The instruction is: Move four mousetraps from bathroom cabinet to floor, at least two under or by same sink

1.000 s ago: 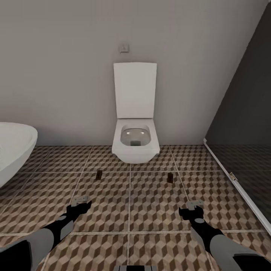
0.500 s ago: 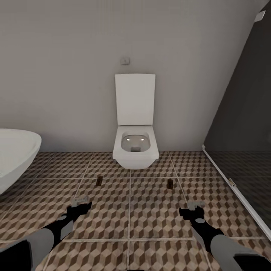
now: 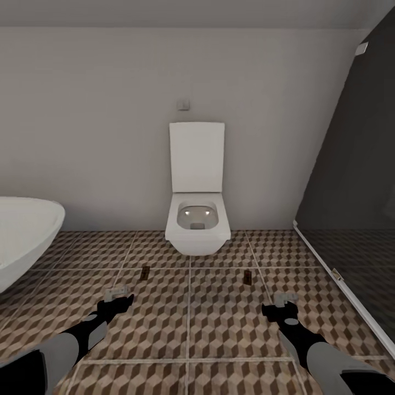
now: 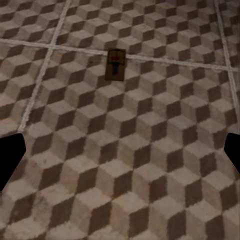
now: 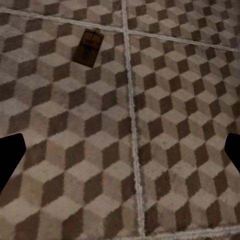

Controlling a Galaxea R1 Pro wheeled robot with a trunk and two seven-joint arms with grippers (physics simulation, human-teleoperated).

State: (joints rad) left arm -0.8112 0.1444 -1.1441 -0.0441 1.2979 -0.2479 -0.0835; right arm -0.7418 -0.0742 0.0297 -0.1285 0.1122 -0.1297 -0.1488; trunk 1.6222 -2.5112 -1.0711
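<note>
Camera tilted up, things unmoved | wrist views resolve two mousetraps (image 4: 115, 64) (image 5: 88, 47) | both grippers (image 3: 117, 294) (image 3: 285, 300) wide, empty

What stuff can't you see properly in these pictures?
- Bathtub: head view, cut off by the picture's left edge.
- Left mousetrap and right mousetrap: head view, too small for wire detail.
- Left gripper and right gripper: head view, too small to judge the finger gap.
- Behind the dark glass screen: too dark.
</note>
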